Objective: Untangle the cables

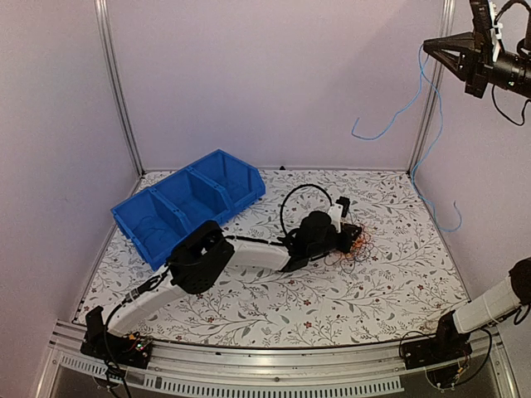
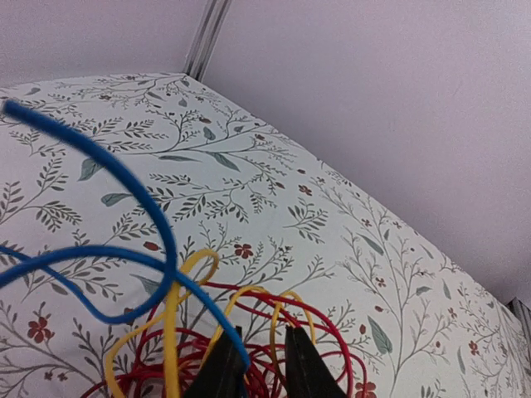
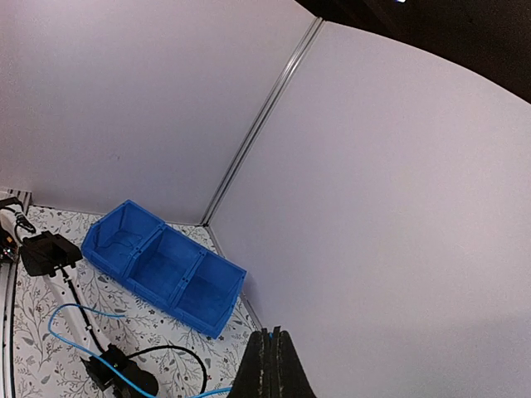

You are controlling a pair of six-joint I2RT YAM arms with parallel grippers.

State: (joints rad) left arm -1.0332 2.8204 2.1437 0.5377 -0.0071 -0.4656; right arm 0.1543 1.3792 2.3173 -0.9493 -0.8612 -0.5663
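A tangle of red and yellow cables (image 1: 358,245) lies right of the table's middle. My left gripper (image 1: 350,237) is down in it. In the left wrist view the left gripper (image 2: 259,333) has its jaws drawn close, with red cables (image 2: 343,347) and a yellow loop (image 2: 169,347) between and around the fingertips. A blue cable (image 2: 149,199) crosses in front. My right gripper (image 1: 427,45) is high at the top right, shut on the blue cable (image 1: 397,112), which hangs in the air. In the right wrist view a sliver of blue shows at the right gripper (image 3: 271,333).
A blue three-compartment bin (image 1: 166,182) stands at the back left, also visible from the right wrist as the bin (image 3: 145,269). The left arm's thick black cable (image 1: 290,199) loops above the gripper. White walls and metal posts enclose the floral table.
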